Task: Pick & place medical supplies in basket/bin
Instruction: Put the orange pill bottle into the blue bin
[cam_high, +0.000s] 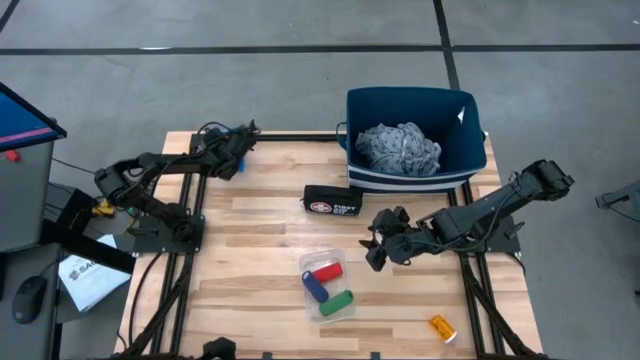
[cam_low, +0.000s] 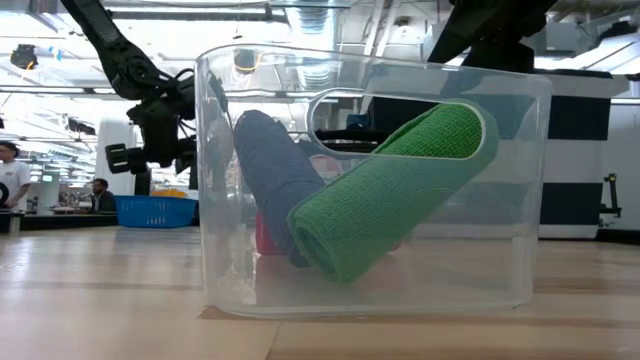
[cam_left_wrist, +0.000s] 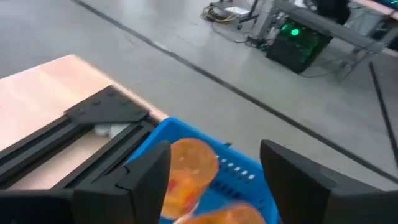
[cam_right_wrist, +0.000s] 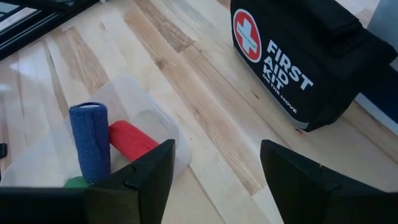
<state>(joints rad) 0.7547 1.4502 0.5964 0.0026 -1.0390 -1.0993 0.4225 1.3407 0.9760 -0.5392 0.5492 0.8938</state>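
L gripper sits at the table's far-left corner, approx 10 o'clock from the tray, over a small blue basket; fingers spread w/ an orange bottle between them, can't tell if it's touching. R gripper hovers at 1-2 o'clock of the clear tray, fingers apart, nothing held. Bin at far right w/ grey cloth inside; red roll, blue roll, green roll lie in the tray; another orange bottle approx 4 o'clock from tray; first aid kit just at 7 o'clock of the bin.

Two matte black jointed arms on black frame rails, left gripper and right gripper each ending in broad, flat, angular dark fingers, black cables trailing behind.
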